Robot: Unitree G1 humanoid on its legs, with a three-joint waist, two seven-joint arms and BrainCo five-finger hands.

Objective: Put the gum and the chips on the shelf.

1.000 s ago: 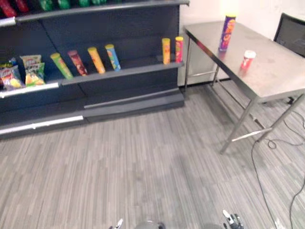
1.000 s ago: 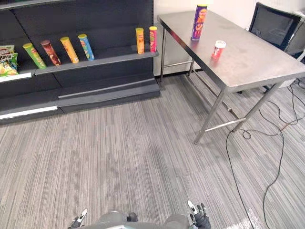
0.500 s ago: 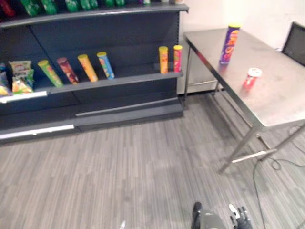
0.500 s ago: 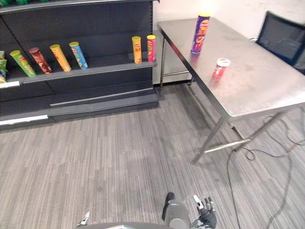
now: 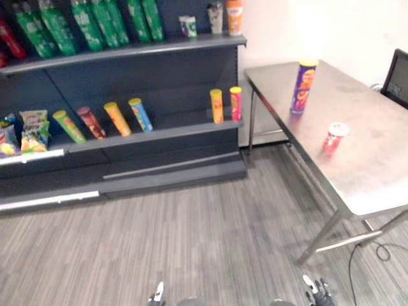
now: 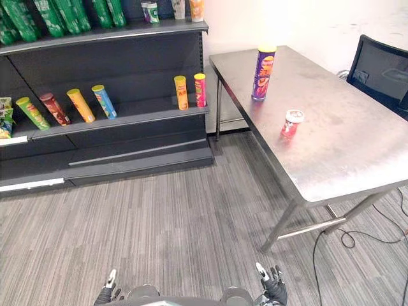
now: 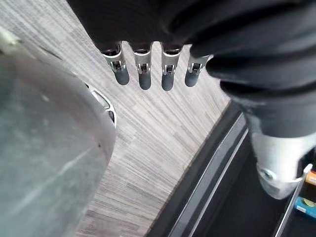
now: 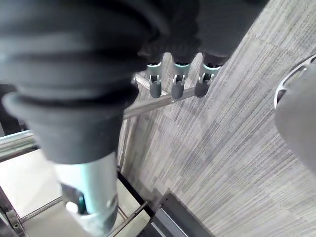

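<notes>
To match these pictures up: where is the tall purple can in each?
Left eye view: purple can upright on table, upper right.
Right eye view: the can, upper middle.
Left wrist view: left hand over floor.
Right wrist view: right hand over floor.
Shared landmark: small red tub nearby on the table.

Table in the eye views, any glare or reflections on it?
Left eye view: the wall glows bright behind the chips, and the table takes a pale sheen; right eye view: the gum casts a faint red reflection on the steel.
</notes>
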